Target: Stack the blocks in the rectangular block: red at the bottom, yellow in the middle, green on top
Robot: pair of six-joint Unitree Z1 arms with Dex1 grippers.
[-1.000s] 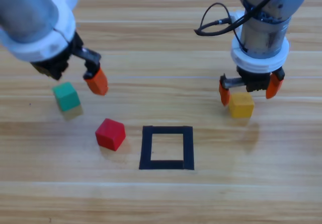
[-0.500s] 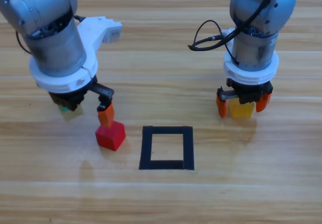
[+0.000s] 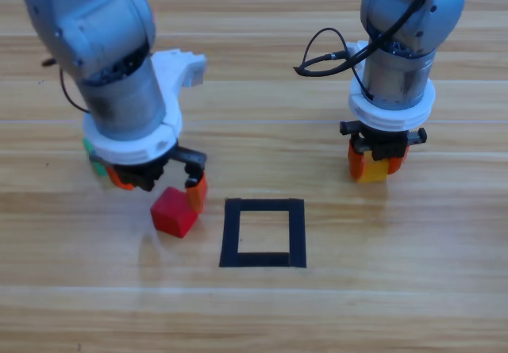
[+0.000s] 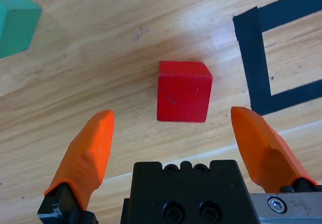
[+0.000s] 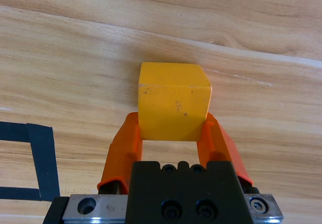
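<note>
I see the red cube (image 3: 175, 212) sitting on the wooden surface (image 3: 254, 313) just left of the black tape rectangle (image 3: 263, 232), apart from it and outside its outline. My left gripper (image 3: 157, 182) is low over the cube's far side with its jaws spread wide; in the left wrist view the red cube (image 4: 183, 90) lies between and a little ahead of the two orange tips, touching neither, and the tape corner (image 4: 254, 58) shows off to one side. The green cube (image 4: 16, 25) sits near that view's upper left corner; from above only a sliver of it (image 3: 93, 156) peeks out beside the left arm, so I think it rests on the surface, but I can't be sure. Well to the right of the rectangle, my right gripper (image 3: 378, 159) has its jaws closed against two opposite sides of the yellow cube (image 5: 173, 102), which seems to be down at the surface (image 3: 375, 170).
</note>
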